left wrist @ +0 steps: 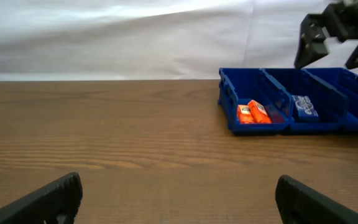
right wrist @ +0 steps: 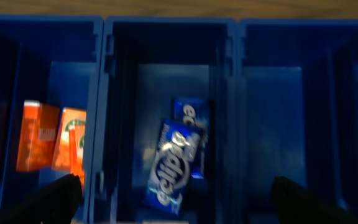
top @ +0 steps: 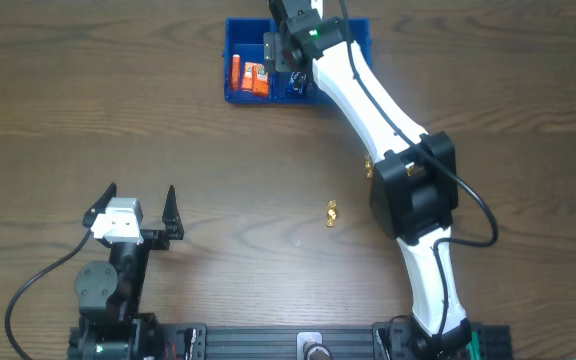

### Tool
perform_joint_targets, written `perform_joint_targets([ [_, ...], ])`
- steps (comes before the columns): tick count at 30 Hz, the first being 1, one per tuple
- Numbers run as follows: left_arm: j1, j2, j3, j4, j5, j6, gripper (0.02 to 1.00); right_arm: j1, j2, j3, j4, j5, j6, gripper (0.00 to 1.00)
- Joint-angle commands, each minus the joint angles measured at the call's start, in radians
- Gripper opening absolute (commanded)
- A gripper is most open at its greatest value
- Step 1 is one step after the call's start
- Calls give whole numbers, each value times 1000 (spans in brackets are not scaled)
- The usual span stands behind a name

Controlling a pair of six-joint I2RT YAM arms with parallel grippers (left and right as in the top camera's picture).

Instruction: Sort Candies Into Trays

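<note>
Right gripper [right wrist: 179, 208] hangs over the middle compartment of the rigid blue plastic tray [right wrist: 101, 93], spread and empty. Glossy blue packets [right wrist: 178, 155] lie there and orange cartons [right wrist: 51, 137] next door, evidently one kind per compartment. A gold-wrapped candy [top: 331, 213] lies unsorted on the wood-grain bench [top: 218, 200]. Left gripper [top: 140, 195] is spread, parked near its base.
</note>
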Motion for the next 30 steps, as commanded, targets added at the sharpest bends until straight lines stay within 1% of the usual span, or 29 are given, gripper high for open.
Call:
perform_joint_targets([
  [1, 3, -6, -20, -32, 9, 7, 996, 34, -222, 23, -119, 11, 4, 1000],
  [3, 3, -6, -20, -32, 9, 7, 998, 51, -295, 23, -253, 19, 4, 1000],
  [6, 3, -6, -20, -33, 9, 7, 998, 79, -333, 10, -443, 18, 12, 1000],
  [8, 3, -6, -20, -32, 9, 7, 998, 98, -341, -47, -567, 18, 74, 1000],
  [10, 3, -6, -20, -32, 9, 7, 998, 103, -347, -132, -592, 17, 114, 1000],
  [13, 3, -6, -20, -32, 9, 7, 998, 103, -386, -345, -509, -18, 132, 1000],
  [18, 3, -6, -20, -32, 9, 7, 996, 106, -495, -722, -280, -124, 127, 1000],
  [20, 3, -6, -20, -32, 9, 7, 998, 116, -528, -829, -205, -142, 128, 1000],
  [22, 3, -6, -20, -33, 9, 7, 998, 123, -555, -940, -127, -180, 128, 1000],
  [24, 3, -6, -20, -32, 9, 7, 998, 123, -558, -1006, -76, -202, 127, 1000],
  [27, 3, -6, -20, -33, 9, 7, 996, 123, -558, -1073, -6, -212, 105, 1000],
  [30, 3, -6, -20, -32, 9, 7, 998, 123, -558, -1117, 43, -212, 106, 1000],
])
